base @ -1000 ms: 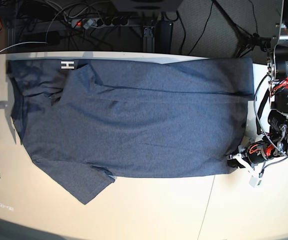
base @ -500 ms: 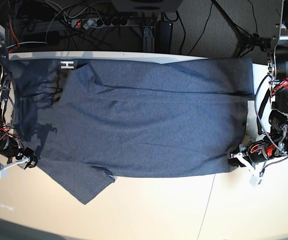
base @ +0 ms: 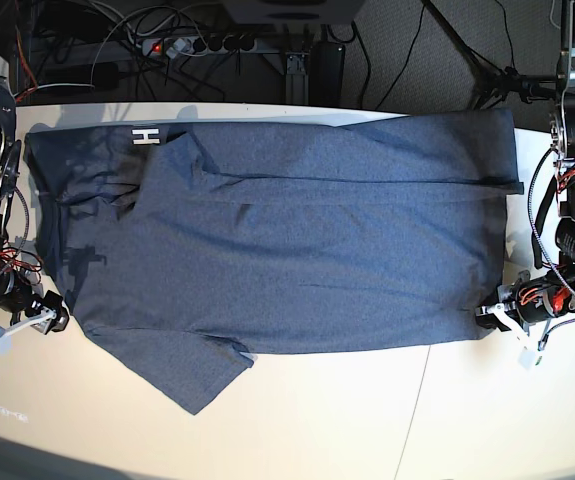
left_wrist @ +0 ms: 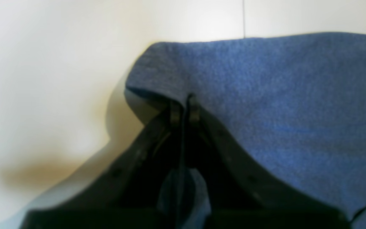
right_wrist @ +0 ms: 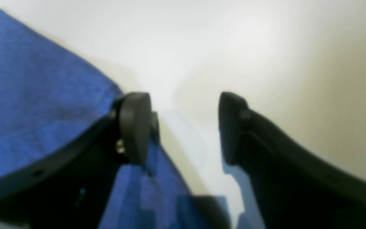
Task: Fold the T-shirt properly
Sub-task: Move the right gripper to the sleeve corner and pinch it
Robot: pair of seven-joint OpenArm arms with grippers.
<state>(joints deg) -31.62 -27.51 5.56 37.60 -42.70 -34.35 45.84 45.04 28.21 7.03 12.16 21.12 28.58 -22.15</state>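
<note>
The right gripper [right_wrist: 183,127] has come down beside the shoulder end of the large heathered blue-grey cotton T-shirt [base: 287,250] over the last second, and its black fingers now stand spread with nothing between them; cloth lies just beside and under one finger [right_wrist: 135,127], bare pale tabletop [base: 367,420] ahead. The left gripper [left_wrist: 183,111] stays clenched on the hem corner, fabric bunched at its tips. The whole shirt has slid slightly toward the left gripper's side, probably drawn taut. With both arms low at the near edge, I judge the next fold is about to start. Farther off, white lettering [base: 145,136] peeks out.
</note>
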